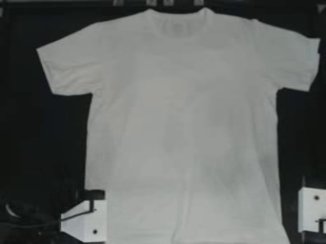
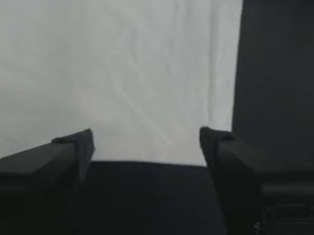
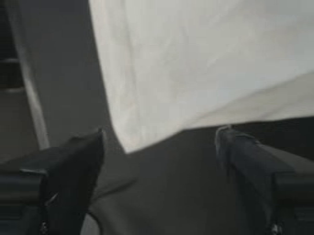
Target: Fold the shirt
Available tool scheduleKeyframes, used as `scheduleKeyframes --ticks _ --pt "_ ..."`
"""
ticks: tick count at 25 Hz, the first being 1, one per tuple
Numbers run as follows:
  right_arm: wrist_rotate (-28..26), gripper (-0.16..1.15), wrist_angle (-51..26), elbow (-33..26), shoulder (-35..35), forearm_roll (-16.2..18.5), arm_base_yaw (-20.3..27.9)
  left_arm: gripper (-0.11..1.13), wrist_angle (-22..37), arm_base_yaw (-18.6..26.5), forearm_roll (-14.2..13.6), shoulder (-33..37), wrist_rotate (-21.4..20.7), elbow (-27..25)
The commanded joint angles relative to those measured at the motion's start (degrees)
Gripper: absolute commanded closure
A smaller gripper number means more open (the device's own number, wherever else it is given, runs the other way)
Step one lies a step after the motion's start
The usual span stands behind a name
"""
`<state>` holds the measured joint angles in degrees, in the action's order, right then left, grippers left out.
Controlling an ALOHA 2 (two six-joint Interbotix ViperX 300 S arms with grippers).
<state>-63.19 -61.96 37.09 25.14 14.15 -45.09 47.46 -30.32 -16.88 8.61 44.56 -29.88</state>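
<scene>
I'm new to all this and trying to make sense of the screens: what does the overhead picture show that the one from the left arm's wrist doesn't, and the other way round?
Only the top view shows nearly the whole shirt spread flat on the dark table, sleeves and neck included, with the left gripper by its lower left edge and the right gripper off its lower right.

Only the left wrist view shows, close up, that gripper's jaws standing open, with the hem edge just beyond them.

Both show the white shirt lying on the dark table, not yet folded.
</scene>
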Motion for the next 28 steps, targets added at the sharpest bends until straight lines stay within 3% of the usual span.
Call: scheduleKeyframes --ticks 1,14,28 --pt "-1.58 0.00 3.96 0.97 -0.79 0.88 -0.35 0.04 -0.35 -0.44 0.62 -0.70 1.41 1.49" --pt "-8.70 0.00 14.50 5.80 -8.00 4.92 -0.35 0.05 -3.60 -1.05 0.62 -7.29 3.69 1.23" --pt "-11.34 0.00 22.06 7.47 -13.97 2.99 -0.35 0.04 -5.45 -1.85 4.22 -14.33 3.60 4.04"
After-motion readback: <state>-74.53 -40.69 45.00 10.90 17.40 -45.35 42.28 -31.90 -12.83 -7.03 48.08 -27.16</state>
